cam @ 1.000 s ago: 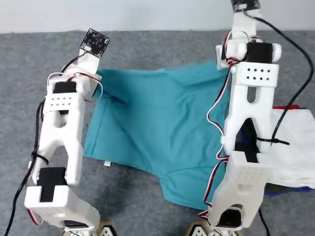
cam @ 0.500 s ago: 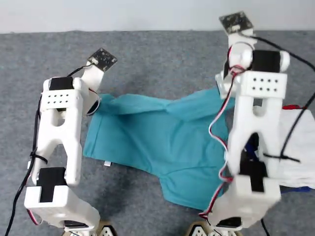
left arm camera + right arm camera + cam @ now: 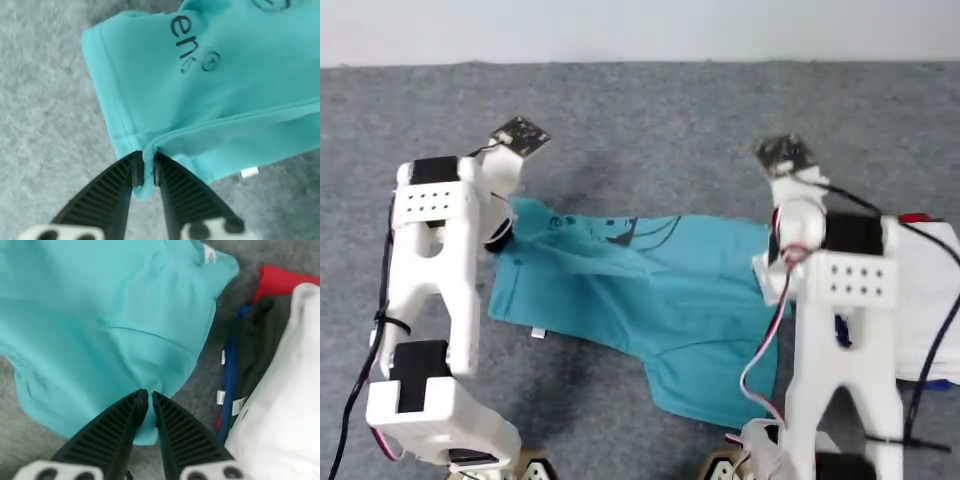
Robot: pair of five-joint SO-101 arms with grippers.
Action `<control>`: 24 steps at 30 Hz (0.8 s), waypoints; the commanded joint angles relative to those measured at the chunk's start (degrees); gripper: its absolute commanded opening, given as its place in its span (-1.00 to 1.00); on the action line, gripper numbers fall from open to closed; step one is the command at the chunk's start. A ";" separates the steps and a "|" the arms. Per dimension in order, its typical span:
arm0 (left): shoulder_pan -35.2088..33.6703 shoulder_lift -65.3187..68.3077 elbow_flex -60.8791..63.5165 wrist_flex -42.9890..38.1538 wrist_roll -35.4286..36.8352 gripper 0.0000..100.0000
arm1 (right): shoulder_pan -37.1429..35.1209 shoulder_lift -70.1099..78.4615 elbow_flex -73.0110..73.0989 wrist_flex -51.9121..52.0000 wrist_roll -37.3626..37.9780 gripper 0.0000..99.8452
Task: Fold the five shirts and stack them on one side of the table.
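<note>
Grey fuzzy table cover (image 3: 650, 120); white wall (image 3: 620, 30) behind.

High view looks down over the teal shirt (image 3: 660, 290) from above; both wrist views face down, close over its edges; all share it.

One teal shirt (image 3: 660, 290), perhaps four piled shirts (image 3: 280, 390), two arms (image 3: 430, 260).

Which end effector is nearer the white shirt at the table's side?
Right. The right end effector pinches the teal shirt at its edge beside the white shirt; the left end effector pinches the teal shirt's opposite edge, across that shirt from it.
</note>
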 commanded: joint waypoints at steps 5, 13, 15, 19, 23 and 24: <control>-2.73 -0.62 -1.98 4.57 -0.53 -0.97 | 0.66 -8.92 8.35 -1.45 8.53 -0.98; -2.55 -0.09 -1.45 6.77 -0.53 -0.97 | 0.75 -12.70 12.13 0.13 14.33 -0.98; -2.46 -0.18 -0.13 6.51 -0.53 -0.97 | 0.75 -13.23 13.89 0.13 15.65 -0.98; -2.81 -0.62 2.95 6.51 -0.53 -0.97 | 0.75 -15.25 17.32 0.13 18.02 -0.98; -2.90 -0.62 4.97 6.42 -0.53 -0.97 | 0.31 -18.51 19.96 0.13 20.57 -0.98; -2.81 -0.62 5.05 6.42 -0.53 -0.97 | 0.31 -19.12 20.66 0.13 21.10 -0.98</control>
